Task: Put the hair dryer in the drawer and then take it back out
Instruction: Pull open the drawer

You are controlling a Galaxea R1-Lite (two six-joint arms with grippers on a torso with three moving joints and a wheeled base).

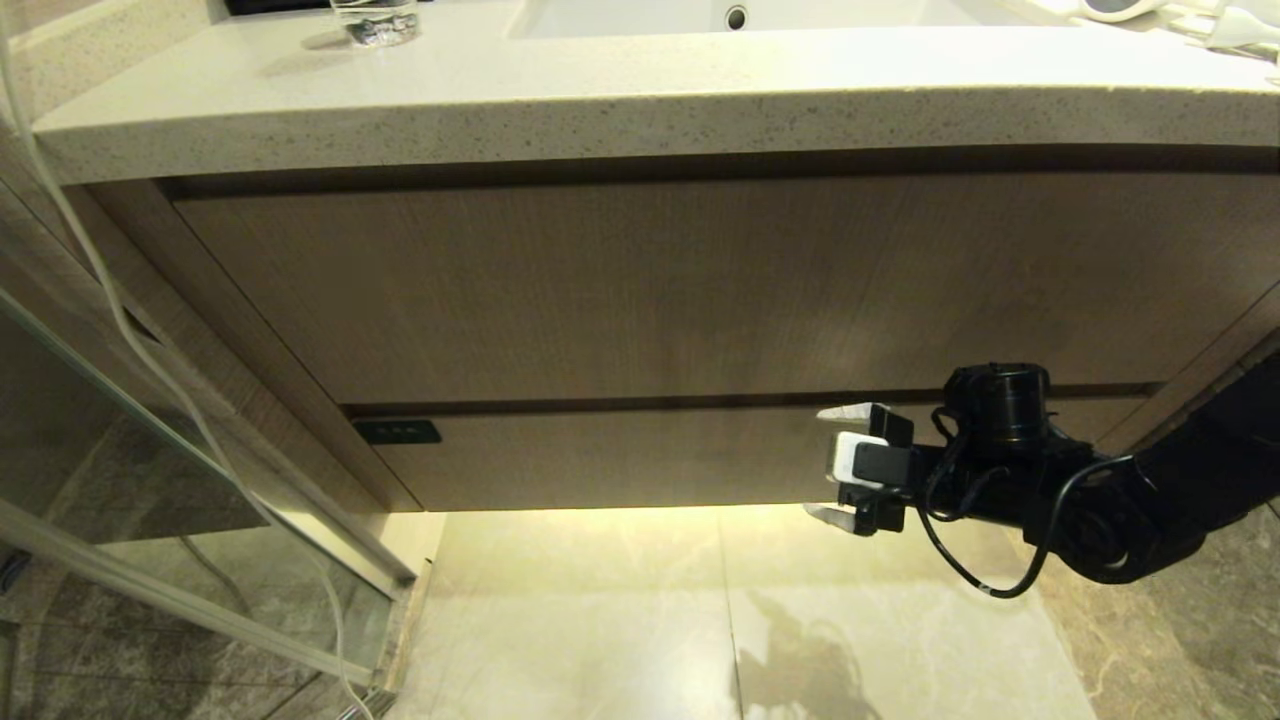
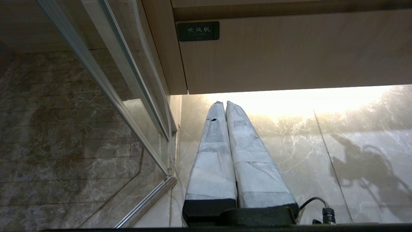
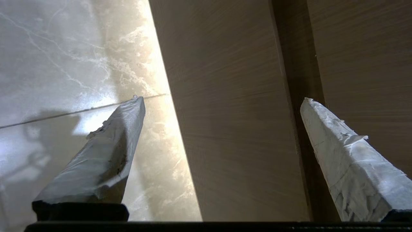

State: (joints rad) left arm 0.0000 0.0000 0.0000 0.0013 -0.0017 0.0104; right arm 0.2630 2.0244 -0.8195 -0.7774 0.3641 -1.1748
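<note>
The drawer [image 1: 640, 455] is the low wood-grain front under the vanity, closed, with a small black tag [image 1: 397, 431] at its left corner. My right gripper [image 1: 822, 462] is open in front of the drawer's right part, with one finger near the front's top gap and the other near its bottom edge. In the right wrist view the drawer front [image 3: 231, 129] fills the space between the spread fingers [image 3: 109, 154]; nothing is held. The hair dryer [image 1: 1112, 6] shows only as a white body with a round grey end on the counter's far right, mostly cut off. My left gripper [image 2: 222, 103] is shut and empty, low over the floor.
A taller wood-grain panel [image 1: 700, 280] sits above the drawer, under the speckled stone counter [image 1: 640, 100] with a sink [image 1: 740, 15] and a glass [image 1: 375, 22]. A glass shower door [image 1: 190, 540] and a hanging white cable [image 1: 120, 320] stand at the left. Pale marble floor [image 1: 760, 620] lies below.
</note>
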